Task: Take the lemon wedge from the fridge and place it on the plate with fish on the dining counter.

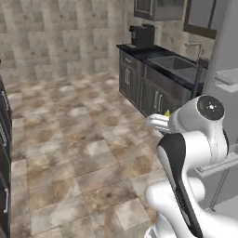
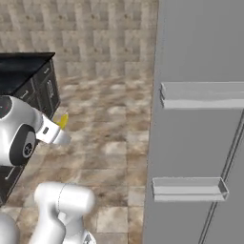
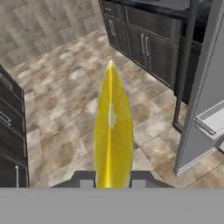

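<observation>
Jutting up between end effector (image 3: pixel 112 179) fingers: clamped lemon wedge (image 3: pixel 112 131).

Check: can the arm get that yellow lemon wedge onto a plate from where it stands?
Probably not yet. The jaws are shut on the bright yellow lemon wedge over tiled floor beside the open grey fridge door; no plate appears nearby.

home kitchen, dark cabinets (image 1: pixel 139 86) under black counter (image 1: pixel 153 53) with sink (image 1: pixel 174 62), coffee machine (image 1: pixel 143 35), open fridge (image 2: pixel 200 119), tiled floor (image 1: pixel 69 139)

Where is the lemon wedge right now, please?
The lemon wedge is clamped in the gripper, above the tiled floor beside the open fridge door.
</observation>
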